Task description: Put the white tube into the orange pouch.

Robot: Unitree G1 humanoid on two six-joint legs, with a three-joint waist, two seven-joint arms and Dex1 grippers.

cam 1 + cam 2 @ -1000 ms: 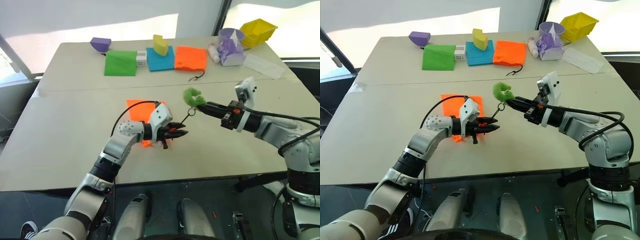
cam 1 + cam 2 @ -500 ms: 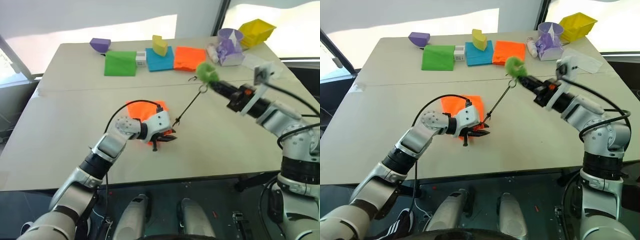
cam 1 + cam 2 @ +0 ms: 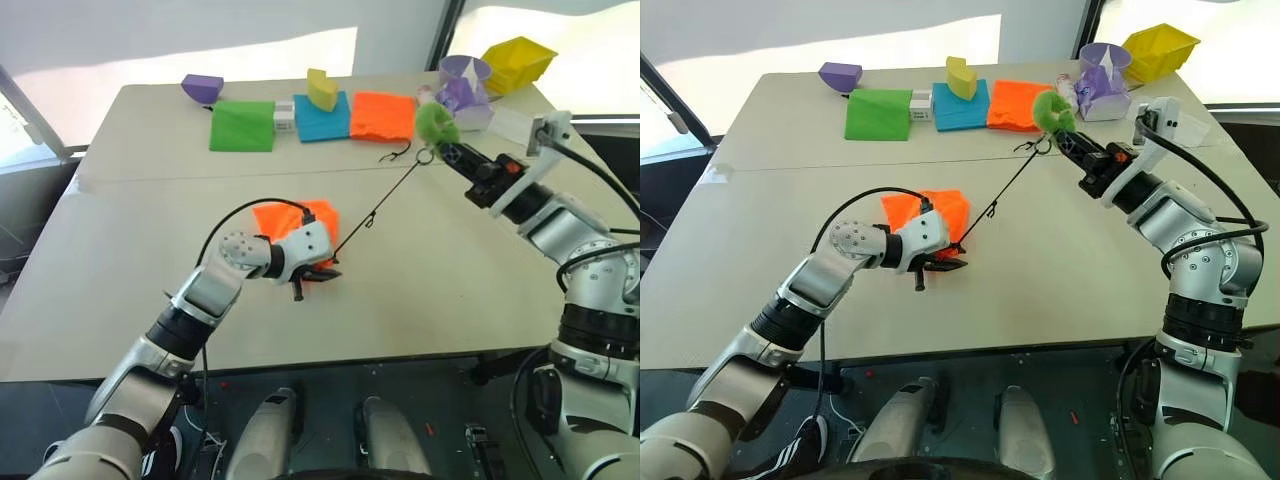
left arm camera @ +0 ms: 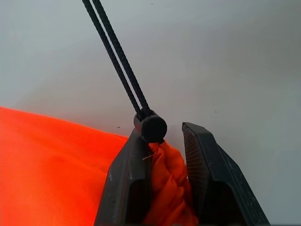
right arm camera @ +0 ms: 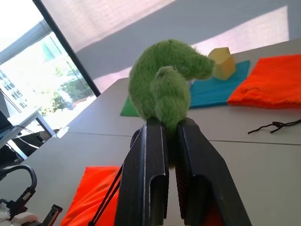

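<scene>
Orange pouch (image 3: 296, 222) is lying mid-table, its gathered neck pinched in the left gripper (image 4: 165, 141), while the right gripper (image 5: 170, 141), clamping the green pom-pom (image 3: 436, 124), is drawing the cord (image 3: 385, 203) taut far-right, cinching it shut.

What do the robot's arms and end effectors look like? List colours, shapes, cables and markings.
Both arms are silver-grey metal segments with black joint bands and round elbow housings. Black cables loop over each forearm. White blocks sit at the wrists. The left end effector and right end effector have two black fingers, with small orange-red accents.

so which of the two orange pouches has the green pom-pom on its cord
The near orange pouch, pinched at its neck by the left gripper; the far orange pouch lies beside the blue pouch.
</scene>
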